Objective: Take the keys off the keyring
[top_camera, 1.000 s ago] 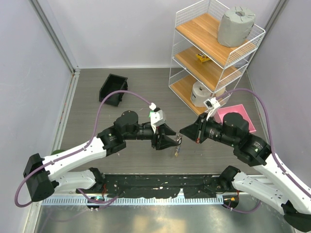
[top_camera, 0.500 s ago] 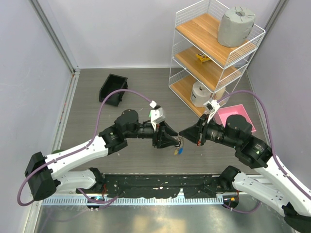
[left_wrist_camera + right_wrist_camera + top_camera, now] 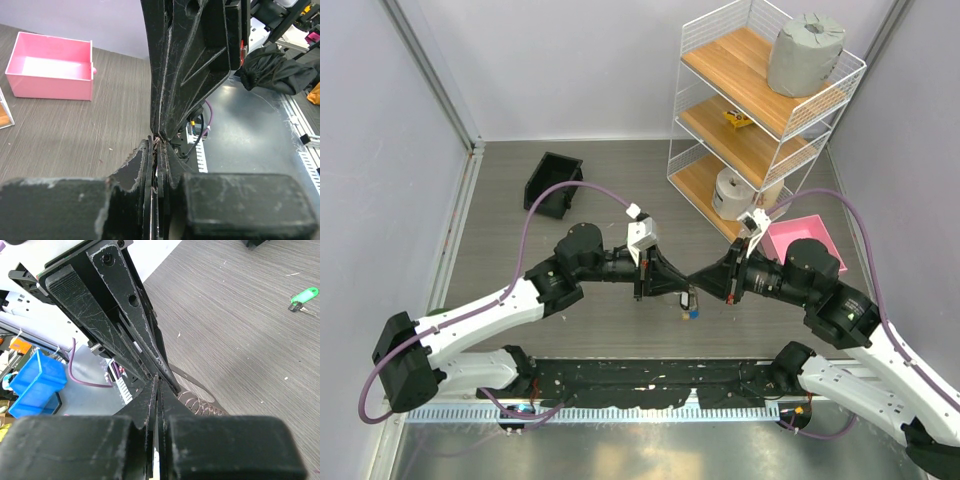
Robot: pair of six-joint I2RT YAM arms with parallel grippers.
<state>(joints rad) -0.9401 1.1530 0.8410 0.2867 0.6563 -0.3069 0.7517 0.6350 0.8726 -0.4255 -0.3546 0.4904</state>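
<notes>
My left gripper (image 3: 681, 284) and my right gripper (image 3: 701, 281) meet tip to tip over the table (image 3: 610, 180), near the middle of its near edge. Both pairs of fingers are squeezed shut. My right fingers pinch the thin keyring (image 3: 195, 382). I cannot tell if my left fingers hold it too. The keys (image 3: 689, 306) hang just under the tips.

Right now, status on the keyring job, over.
Left end effector shut; right end effector shut on keyring. Keys hang beneath. Nothing blocking.
</notes>
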